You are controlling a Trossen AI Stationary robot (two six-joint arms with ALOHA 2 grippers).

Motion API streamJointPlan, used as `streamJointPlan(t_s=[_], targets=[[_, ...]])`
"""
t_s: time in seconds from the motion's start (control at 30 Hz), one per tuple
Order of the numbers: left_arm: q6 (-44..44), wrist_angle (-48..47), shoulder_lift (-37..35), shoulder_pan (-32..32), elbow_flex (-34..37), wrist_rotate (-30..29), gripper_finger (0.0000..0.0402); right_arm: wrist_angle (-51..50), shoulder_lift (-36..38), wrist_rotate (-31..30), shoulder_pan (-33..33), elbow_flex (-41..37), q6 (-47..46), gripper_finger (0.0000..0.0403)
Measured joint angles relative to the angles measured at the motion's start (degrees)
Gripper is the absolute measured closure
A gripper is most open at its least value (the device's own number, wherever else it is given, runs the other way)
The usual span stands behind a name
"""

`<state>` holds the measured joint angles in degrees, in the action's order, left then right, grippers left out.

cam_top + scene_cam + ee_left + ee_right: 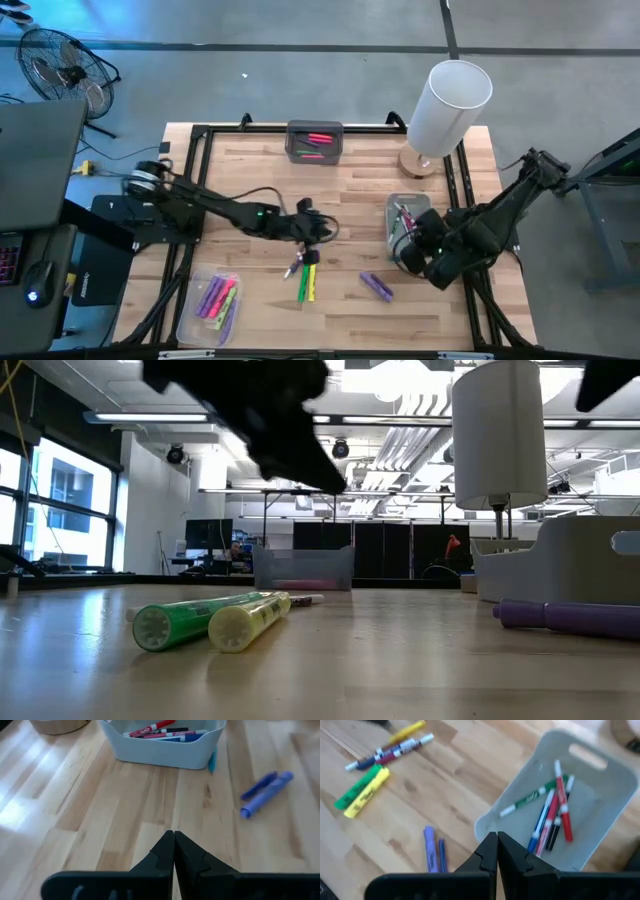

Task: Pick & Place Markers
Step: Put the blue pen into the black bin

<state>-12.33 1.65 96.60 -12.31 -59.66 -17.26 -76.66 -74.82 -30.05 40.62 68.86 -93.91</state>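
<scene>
High view: the left gripper [308, 222] hangs pinched closed and empty just behind the green and yellow highlighters [307, 283] at mid-table, while the right gripper [412, 250], likewise closed on nothing, sits over the near end of the grey bin [393, 205]; two purple markers [376, 286] lie between highlighters and bin. Low view: the highlighters [205, 621] lie flat, side by side; they look light, stiff and smooth, likely to roll, so mid-barrel seems the best grip. Right wrist view: thin red, green and blue pens [551, 810] lie inside the bin.
</scene>
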Motion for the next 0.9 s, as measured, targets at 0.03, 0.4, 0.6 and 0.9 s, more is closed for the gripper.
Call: streamJointPlan(t_s=[0.03, 0.4, 0.6, 0.9], targets=[[0.4, -0.1, 1.7, 0.1, -1.6, 0.0, 0.0397, -0.1, 0.5, -0.3, -0.5, 0.0, 1.1, 0.0403], [3.5, -0.1, 16.7, -0.1, -17.1, 3.0, 0.0306, -1.7, 3.0, 0.1, -2.2, 0.0, 7.4, 0.0403], [1.7, -8.5, 18.8, -0.1, -21.8, 5.0, 0.0268, -0.7, 2.9, 2.3, -1.5, -2.5, 6.0, 0.0403], [-4.9, -22.3, 18.9, -0.4, -24.3, 5.8, 0.0324, 17.1, 2.8, 4.3, 7.1, -14.7, -5.8, 0.0403]])
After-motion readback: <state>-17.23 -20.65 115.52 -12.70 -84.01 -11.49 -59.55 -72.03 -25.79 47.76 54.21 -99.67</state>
